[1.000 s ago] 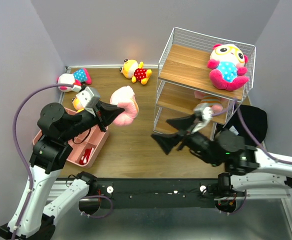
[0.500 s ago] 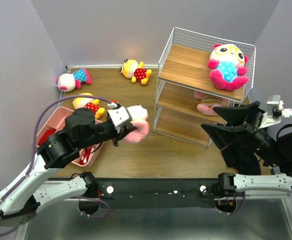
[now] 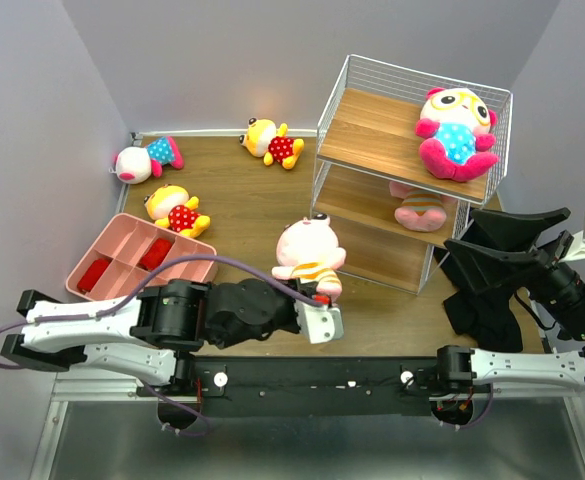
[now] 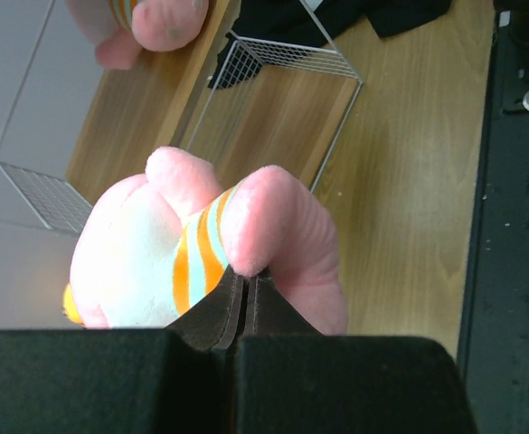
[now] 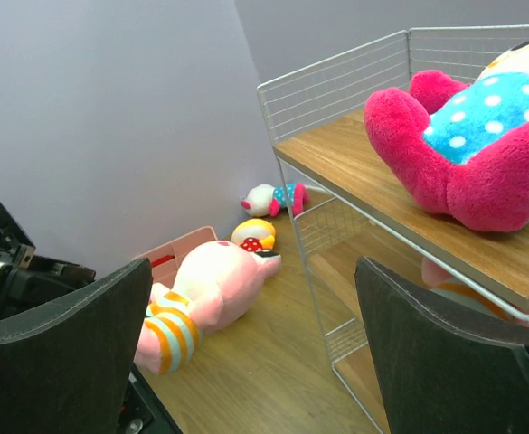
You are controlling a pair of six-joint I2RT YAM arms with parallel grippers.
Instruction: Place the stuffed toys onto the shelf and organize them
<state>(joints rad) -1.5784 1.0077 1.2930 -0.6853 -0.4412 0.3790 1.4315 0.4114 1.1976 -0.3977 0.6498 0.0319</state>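
A pink striped pig [image 3: 307, 255] hangs by one leg from my left gripper [image 3: 317, 297], which is shut on it just in front of the shelf [image 3: 372, 150]. In the left wrist view the jaws pinch the pig's leg [image 4: 273, 226] at the left gripper [image 4: 243, 273]. A white-faced toy [image 3: 457, 130] lies on the top board and a second pig [image 3: 417, 205] on the middle one. Two yellow toys [image 3: 272, 140] [image 3: 177, 212] and another white-faced toy [image 3: 144, 158] lie on the table. My right gripper [image 3: 462, 240] stands open and empty right of the shelf, [image 5: 255, 334] facing the held pig [image 5: 205, 298].
A pink divided tray [image 3: 122, 240] holding red items sits at the near left. A black cloth-like patch [image 3: 482, 315] lies by the shelf's right foot under the right arm. Grey walls close the table on three sides.
My left arm has swung down and to the right with the pig, from beside the tray to the front of the shelf. My right arm has drawn back to the right, still open.
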